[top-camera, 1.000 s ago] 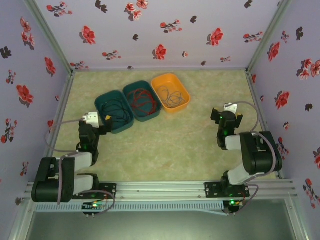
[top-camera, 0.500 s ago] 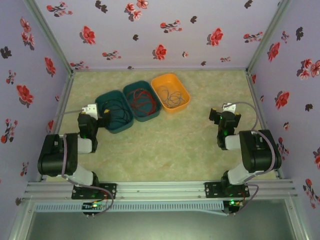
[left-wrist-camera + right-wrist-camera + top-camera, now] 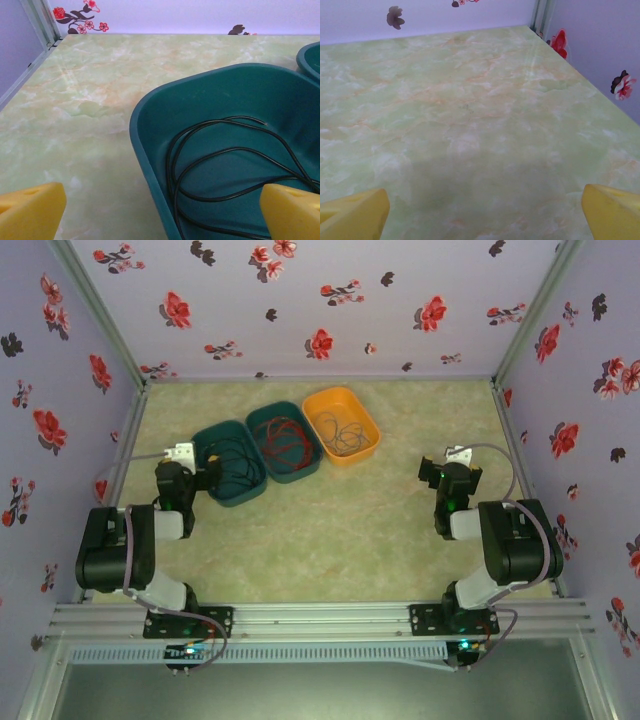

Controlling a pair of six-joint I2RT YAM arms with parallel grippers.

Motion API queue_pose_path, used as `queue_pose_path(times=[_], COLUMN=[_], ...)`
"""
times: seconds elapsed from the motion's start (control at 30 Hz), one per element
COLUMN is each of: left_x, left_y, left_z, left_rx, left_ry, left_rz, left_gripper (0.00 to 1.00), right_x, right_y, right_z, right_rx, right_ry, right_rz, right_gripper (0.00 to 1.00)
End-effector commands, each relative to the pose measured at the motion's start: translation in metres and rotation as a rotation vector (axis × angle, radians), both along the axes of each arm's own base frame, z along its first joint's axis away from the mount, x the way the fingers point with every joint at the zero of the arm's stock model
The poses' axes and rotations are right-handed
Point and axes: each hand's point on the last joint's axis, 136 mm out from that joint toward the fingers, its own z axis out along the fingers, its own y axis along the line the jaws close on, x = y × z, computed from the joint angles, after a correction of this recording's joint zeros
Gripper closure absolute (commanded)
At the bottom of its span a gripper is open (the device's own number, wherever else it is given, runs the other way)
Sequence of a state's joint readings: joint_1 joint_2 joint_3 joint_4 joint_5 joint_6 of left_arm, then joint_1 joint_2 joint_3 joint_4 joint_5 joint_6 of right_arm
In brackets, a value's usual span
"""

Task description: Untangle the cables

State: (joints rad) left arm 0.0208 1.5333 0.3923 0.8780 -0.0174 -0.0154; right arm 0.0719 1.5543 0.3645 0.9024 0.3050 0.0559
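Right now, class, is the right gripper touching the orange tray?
Apart. The top external view shows a stretch of bare table between the right gripper and the orange tray.

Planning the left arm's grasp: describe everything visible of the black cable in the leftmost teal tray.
The thin black cable looks like insulated wire. It lies slack in several overlapping loops on the floor of the oval teal plastic tray, close to one wall, one cut end lying free. Nothing grips it; the open left gripper hovers nearby, a yellow fingertip hiding part of a loop.
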Motion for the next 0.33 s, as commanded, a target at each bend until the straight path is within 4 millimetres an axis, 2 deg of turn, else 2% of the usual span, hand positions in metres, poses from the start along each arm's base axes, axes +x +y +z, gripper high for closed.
queue_pose_path(times=[0.0,0.3], left_x=[0.0010,0.0006], left_y=[-0.0012,-0.0020], left_z=[-0.0015,-0.0016], left_rx=[0.017,0.019], left_ry=[0.006,0.004], left_rz=[-0.002,-0.006], left_gripper=[0.00,0.00], right_x=[0.0028,0.0030], right_y=[-0.0005,-0.0008], right_z=[0.0049,0.0046], right_rx=[0.019,0.019], right_ry=[-0.028,-0.027], right_rz=[-0.002,-0.003], right_gripper=[0.01,0.01])
